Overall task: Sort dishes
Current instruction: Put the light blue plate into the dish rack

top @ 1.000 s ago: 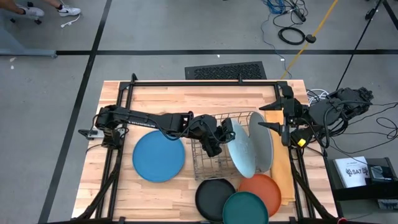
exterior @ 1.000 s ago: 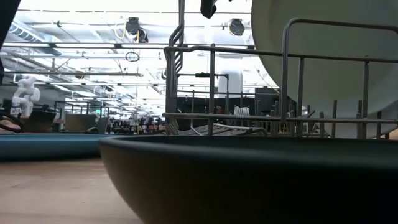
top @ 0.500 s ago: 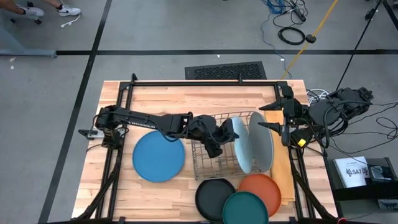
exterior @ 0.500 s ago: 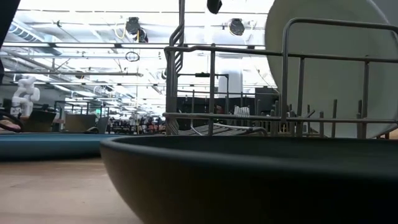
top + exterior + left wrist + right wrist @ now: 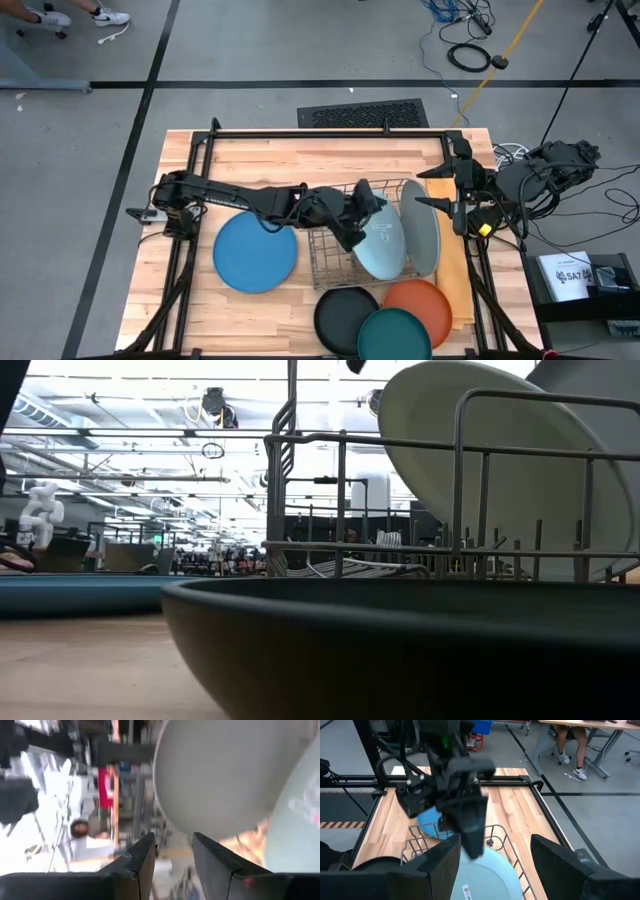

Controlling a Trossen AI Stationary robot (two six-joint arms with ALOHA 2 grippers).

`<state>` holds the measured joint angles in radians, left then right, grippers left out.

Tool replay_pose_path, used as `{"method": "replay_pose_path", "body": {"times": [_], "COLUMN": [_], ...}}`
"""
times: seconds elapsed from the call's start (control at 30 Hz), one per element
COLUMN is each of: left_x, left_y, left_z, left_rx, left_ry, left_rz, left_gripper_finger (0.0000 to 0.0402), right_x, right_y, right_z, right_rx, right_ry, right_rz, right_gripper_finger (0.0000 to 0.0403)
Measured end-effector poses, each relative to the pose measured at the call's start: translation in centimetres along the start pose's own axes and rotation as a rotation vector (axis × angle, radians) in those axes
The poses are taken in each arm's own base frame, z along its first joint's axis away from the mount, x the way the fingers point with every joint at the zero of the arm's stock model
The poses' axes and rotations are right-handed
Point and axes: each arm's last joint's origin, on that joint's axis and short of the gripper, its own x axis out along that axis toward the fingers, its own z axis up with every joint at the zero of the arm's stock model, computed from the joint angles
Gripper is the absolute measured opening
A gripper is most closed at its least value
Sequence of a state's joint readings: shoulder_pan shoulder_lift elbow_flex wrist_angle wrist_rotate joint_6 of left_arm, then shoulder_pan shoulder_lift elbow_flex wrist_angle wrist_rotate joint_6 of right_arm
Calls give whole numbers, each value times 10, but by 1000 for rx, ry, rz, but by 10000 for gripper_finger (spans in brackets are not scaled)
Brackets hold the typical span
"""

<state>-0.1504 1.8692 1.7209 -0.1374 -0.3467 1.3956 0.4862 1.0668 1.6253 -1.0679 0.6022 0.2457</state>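
Left gripper (image 5: 368,197) at the rack (image 5: 335,262); two plates standing in it.

Left gripper is hovering over the rack, fingers spread with nothing between them, just beside the pale blue plate (image 5: 380,245). That plate is leaning in the rack against the grey plate (image 5: 421,240). Medium blue plate (image 5: 256,251) is lying flat on the table (image 5: 270,160) beside the rack. Black (image 5: 342,318), teal (image 5: 394,335) and orange (image 5: 420,303) plates are lying near the front edge. Right gripper (image 5: 444,205) is waiting at the table's right side, fingers spread.
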Motion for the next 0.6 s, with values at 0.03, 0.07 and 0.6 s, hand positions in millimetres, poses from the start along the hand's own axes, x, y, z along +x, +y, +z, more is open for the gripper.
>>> {"method": "replay_pose_path", "body": {"times": [0.03,0.07,0.6], "left_x": [-6,-13,-59], "left_y": [1,-1,-30], "left_z": [0,0,-7], "left_rx": [10,33,46], "left_ry": [31,52,165], "left_rz": [-22,-73,-523], "left_gripper_finger": [133,133,4], "right_x": [0,0,0], "right_y": [0,0,-1], "right_z": [-1,-1,-3], "right_rx": [-2,-1,-17], "right_ry": [6,9,24], "right_rz": [-1,-1,-5], "right_gripper_finger": [233,233,233]}}
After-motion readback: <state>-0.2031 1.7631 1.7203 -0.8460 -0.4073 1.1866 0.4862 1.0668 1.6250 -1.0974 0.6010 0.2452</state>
